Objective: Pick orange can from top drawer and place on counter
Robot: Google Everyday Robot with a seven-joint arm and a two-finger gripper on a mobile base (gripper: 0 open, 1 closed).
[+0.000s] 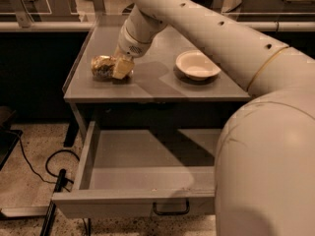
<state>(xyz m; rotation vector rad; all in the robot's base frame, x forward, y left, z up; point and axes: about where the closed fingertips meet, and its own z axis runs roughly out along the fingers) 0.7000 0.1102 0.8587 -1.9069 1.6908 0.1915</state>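
Observation:
The orange can (102, 67), shiny golden-brown and wrinkly, lies at the left side of the grey counter (152, 85). My gripper (118, 68) reaches down from the long white arm and is shut on the can's right end, with one pale finger (122, 69) in front of it. The can rests on or just above the counter surface. The top drawer (142, 156) below is pulled open, and its grey tray holds nothing I can see. Its dark looped handle (171, 210) is on the front panel.
A round cream-white bowl (197, 65) stands on the counter's right half. My arm's white body (266, 171) fills the right foreground and hides the drawer's right end. A black cable (34, 168) lies on the speckled floor at left.

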